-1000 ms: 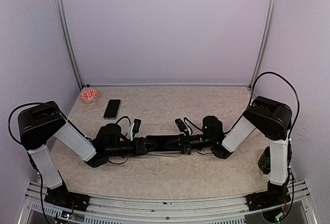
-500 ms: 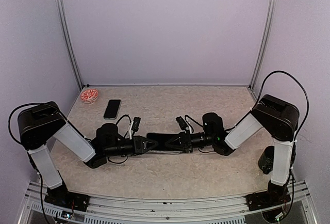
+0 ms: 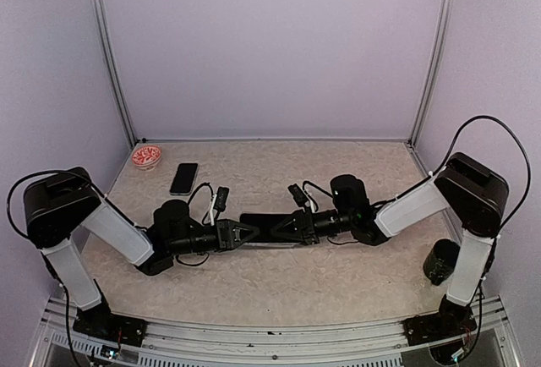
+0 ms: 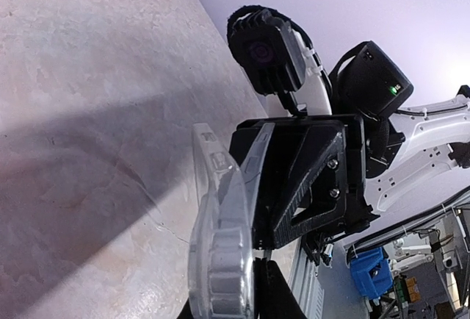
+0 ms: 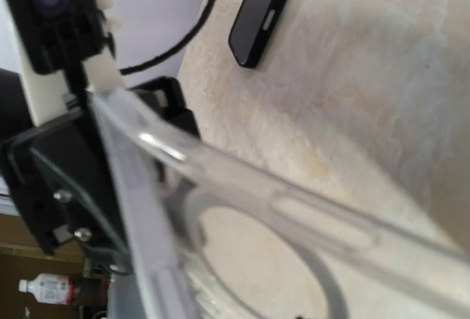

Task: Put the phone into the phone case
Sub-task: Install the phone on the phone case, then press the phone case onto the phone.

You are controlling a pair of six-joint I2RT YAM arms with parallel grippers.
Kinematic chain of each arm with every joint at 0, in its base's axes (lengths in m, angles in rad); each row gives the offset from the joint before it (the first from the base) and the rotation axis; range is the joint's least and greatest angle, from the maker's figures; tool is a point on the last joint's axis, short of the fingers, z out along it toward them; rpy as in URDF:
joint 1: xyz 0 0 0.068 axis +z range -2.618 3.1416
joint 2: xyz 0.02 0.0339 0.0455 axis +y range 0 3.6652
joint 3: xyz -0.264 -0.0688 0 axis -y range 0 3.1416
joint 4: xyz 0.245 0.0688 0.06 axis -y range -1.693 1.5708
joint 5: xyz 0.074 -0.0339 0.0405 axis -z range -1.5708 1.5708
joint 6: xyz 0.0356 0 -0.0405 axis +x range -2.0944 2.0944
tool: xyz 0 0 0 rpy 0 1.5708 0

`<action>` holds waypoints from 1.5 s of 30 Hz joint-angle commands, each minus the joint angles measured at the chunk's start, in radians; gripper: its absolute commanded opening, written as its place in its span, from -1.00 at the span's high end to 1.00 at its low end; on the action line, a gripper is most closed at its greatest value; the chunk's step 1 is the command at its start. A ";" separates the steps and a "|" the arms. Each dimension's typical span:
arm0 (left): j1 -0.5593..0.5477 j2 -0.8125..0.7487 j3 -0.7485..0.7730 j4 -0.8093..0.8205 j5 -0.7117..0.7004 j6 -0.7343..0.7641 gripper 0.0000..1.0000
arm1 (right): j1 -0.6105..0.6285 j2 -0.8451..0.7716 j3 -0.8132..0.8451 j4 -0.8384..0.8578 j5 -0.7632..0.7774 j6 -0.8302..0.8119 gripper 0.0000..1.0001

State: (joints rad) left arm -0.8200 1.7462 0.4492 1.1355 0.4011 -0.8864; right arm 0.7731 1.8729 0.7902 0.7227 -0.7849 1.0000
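Top camera first: both arms are stretched low across the middle of the table (image 3: 355, 287), fingertips nearly meeting. The left gripper (image 3: 243, 233) and right gripper (image 3: 285, 227) each pinch one end of the phone case (image 3: 264, 227), which looks dark from up here. Compared to a second ago, the right arm's elbow has swung out toward the right edge and the whole gripper pair has crept a bit toward the far edge. The phone (image 3: 183, 178) hasn't budged: it's flat near the far left corner, just beside a little red bowl (image 3: 146, 157), well apart from the case.

Left wrist cam: the case (image 4: 220, 238) is clear plastic, seen edge-on, with the right gripper (image 4: 268, 183) clamped on its far end.

Right wrist cam: the case rim (image 5: 242, 187) fills the shot, its other end clenched in the left gripper (image 5: 99, 179), and the phone (image 5: 263, 12) lies on the tabletop beyond.
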 commanded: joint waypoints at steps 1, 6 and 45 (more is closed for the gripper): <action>-0.014 -0.065 -0.012 0.039 0.013 0.106 1.00 | -0.008 -0.043 0.005 -0.183 0.069 -0.014 0.26; -0.002 -0.127 -0.030 0.003 -0.002 0.131 1.00 | -0.023 -0.100 0.007 -0.256 0.078 -0.068 0.23; 0.021 -0.455 -0.004 -0.142 0.322 0.273 1.00 | -0.131 -0.475 -0.114 -0.250 -0.374 -0.525 -0.65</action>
State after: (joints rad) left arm -0.8055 1.3209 0.3973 0.9436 0.6182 -0.6277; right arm 0.6426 1.4174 0.6979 0.3767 -1.0462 0.5079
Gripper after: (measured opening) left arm 0.120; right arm 0.833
